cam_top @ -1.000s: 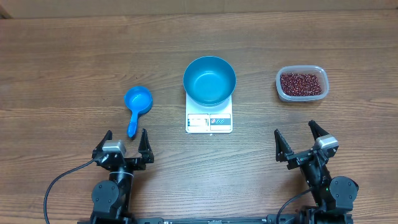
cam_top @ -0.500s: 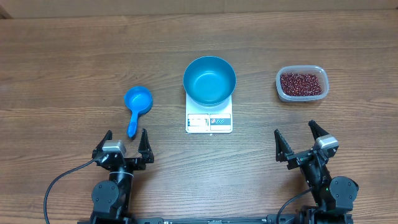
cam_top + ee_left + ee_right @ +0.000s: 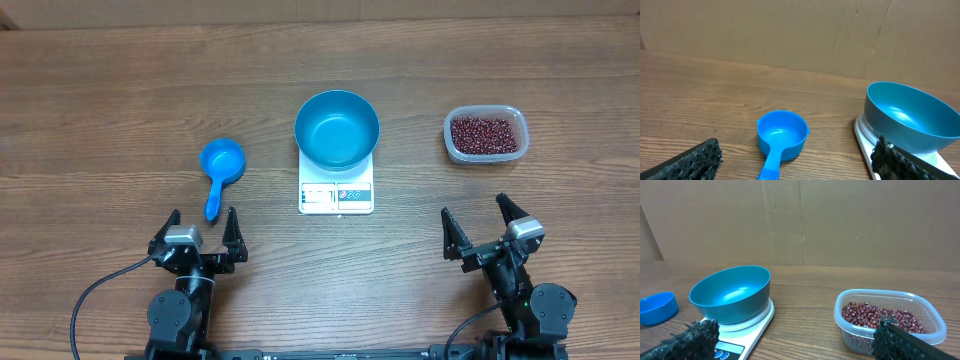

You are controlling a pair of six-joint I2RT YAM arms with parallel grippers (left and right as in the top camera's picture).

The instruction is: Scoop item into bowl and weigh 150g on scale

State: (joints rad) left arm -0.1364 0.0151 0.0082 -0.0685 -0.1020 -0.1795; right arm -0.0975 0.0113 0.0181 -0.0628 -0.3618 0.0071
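Overhead, the blue bowl (image 3: 337, 130) sat on the white scale (image 3: 336, 195) near the middle of the wooden table (image 3: 120, 90), with the scale's display strip exposed at its 6 o'clock edge. The beans (image 3: 486, 134) lay heaped in a clear plastic tub (image 3: 484, 111) at 3 o'clock from the bowl, well apart from it. A small blue scoop (image 3: 221, 165) lay at 9 o'clock from the scale, cup toward 12 o'clock, handle toward 6. The left gripper (image 3: 202, 218) rested at 7 o'clock from the scale, just beyond the handle's end, jaws spread wide, gripping nothing. The right gripper (image 3: 474, 208) rested at 5 o'clock from the scale, jaws likewise wide and unloaded, the tub at its 12 o'clock, apart from it
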